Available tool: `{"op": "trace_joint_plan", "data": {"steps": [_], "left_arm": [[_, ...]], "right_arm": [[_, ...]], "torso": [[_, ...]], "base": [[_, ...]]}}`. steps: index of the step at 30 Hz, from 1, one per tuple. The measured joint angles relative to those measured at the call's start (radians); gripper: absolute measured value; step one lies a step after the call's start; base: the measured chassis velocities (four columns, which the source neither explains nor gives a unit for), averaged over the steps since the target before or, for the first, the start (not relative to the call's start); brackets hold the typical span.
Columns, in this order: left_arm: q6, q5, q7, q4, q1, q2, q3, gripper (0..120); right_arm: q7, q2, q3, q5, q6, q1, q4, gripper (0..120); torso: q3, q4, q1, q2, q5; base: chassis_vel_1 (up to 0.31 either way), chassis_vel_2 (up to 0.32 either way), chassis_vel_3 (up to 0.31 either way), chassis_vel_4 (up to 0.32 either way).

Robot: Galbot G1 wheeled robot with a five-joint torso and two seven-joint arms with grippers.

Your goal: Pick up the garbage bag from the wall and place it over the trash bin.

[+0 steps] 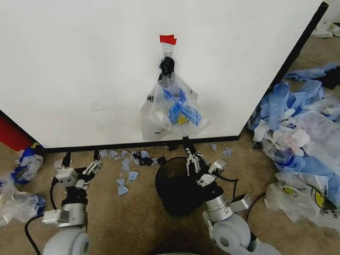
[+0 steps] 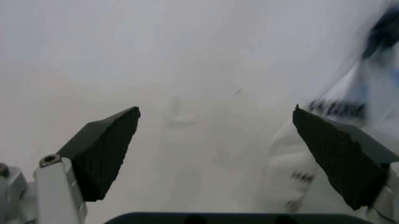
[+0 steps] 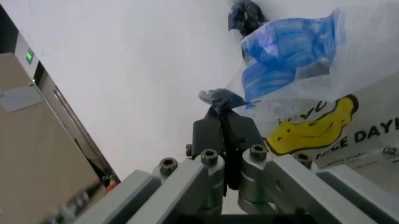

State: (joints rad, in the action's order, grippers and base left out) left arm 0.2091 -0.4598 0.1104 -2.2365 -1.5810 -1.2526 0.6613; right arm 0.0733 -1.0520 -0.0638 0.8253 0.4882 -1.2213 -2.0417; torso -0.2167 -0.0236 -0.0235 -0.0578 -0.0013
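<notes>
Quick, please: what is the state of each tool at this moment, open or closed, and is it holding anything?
Left tool: open, holding nothing, facing the wall.
Right tool: closed, holding a thin piece of dark plastic, just below the garbage bag, above the trash bin.

This looks like a robot test room, not a home. A plain white wall (image 1: 79, 69) panel with a black edge strip stands on bare brown floor (image 1: 133, 218). A red tape mark (image 1: 168, 39) sits on it. Beyond the right end effector (image 1: 188, 151), a heap of blue and white plastic bags (image 1: 297, 127) lies piled; torn blue scraps (image 1: 125, 175) litter the floor between both arms.
</notes>
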Motion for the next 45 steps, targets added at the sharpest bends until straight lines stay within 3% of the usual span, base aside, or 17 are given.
{"op": "trace_joint_plan", "data": {"steps": [6, 7, 10, 14, 15, 20, 21, 22, 30, 34, 38, 45], "left_arm": [[-0.095, -0.216, 0.037, -0.129, -0.005, 0.176, 0.008, 96], [-0.095, -0.216, 0.037, -0.129, -0.005, 0.176, 0.008, 96], [-0.14, -0.37, 0.064, -0.178, -0.001, 0.323, 0.007, 97], [-0.162, -0.498, 0.07, -0.186, 0.024, 0.447, 0.003, 97], [-0.162, -0.498, 0.07, -0.186, 0.024, 0.447, 0.003, 97], [-0.175, -0.664, 0.066, -0.183, 0.087, 0.613, -0.001, 99], [-0.192, -0.781, 0.075, -0.19, 0.135, 0.683, -0.014, 99], [-0.2, -0.823, 0.08, -0.191, 0.159, 0.71, -0.03, 99], [-0.264, -0.934, 0.099, -0.158, 0.299, 0.821, -0.162, 98], [-0.328, -1.002, 0.141, -0.162, 0.338, 0.855, -0.169, 98], [-0.438, -1.15, 0.244, -0.187, 0.387, 0.917, -0.159, 99], [-0.546, -1.216, 0.268, -0.197, 0.504, 0.94, -0.154, 98]], "right_arm": [[0.001, 0.0, -0.03, 0.0, -0.009, 0.009, 0.009, 0], [0.001, 0.0, -0.03, 0.0, -0.009, 0.009, 0.009, 0], [-0.002, 0.002, -0.065, 0.009, -0.017, 0.033, 0.022, 0], [-0.009, 0.0, -0.096, 0.028, -0.026, 0.058, 0.033, 0], [-0.009, 0.0, -0.096, 0.028, -0.026, 0.058, 0.033, 0], [-0.014, -0.006, -0.112, 0.032, -0.032, 0.079, 0.052, 0], [-0.017, -0.011, -0.116, 0.032, -0.033, 0.085, 0.062, 0], [-0.018, -0.014, -0.119, 0.031, -0.033, 0.088, 0.067, 0], [-0.021, -0.02, -0.125, 0.026, -0.035, 0.091, 0.079, 0], [-0.021, -0.02, -0.125, 0.025, -0.035, 0.092, 0.079, 0], [-0.021, -0.027, -0.141, 0.022, -0.035, 0.104, 0.086, 0], [-0.021, -0.035, -0.147, 0.009, -0.035, 0.104, 0.092, 0]], "torso": [[0.0, -0.0002, 0.0, 0.0, 0.0001], [0.0, -0.0002, 0.0, 0.0, 0.0001], [0.0, -0.0002, 0.0, 0.0, 0.0], [0.0, 0.0, 0.0, 0.0, -0.0002], [0.0, 0.0, 0.0, 0.0, -0.0002], [0.0, -0.0001, 0.0, 0.0, -0.0001], [0.0, -0.0002, 0.0, 0.0, 0.0002], [0.0, -0.0001, 0.0, 0.0, 0.0004], [0.0, 0.0, 0.0, 0.0, 0.0], [0.0, 0.0001, 0.0, 0.0, 0.0], [0.0, 0.0, 0.0, 0.0, 0.0003], [0.0, -0.0002, 0.0, 0.0, 0.0002]], "base": [[0.0, 0.0, 0.0, 0.0], [0.0, 0.0, 0.0, 0.0], [0.0, 0.0, 0.0, 0.0], [0.0, 0.0, 0.0, 0.0], [0.0, 0.0, 0.0, 0.0], [0.0, 0.0, 0.0, 0.0], [0.0, 0.0, 0.0, 0.0], [0.0, 0.0, 0.0, 0.0], [0.0, 0.0, 0.0, 0.0], [0.0, 0.0, 0.0, 0.0], [0.0, 0.0, 0.0, 0.0], [0.0, 0.0, 0.0, 0.0]]}}
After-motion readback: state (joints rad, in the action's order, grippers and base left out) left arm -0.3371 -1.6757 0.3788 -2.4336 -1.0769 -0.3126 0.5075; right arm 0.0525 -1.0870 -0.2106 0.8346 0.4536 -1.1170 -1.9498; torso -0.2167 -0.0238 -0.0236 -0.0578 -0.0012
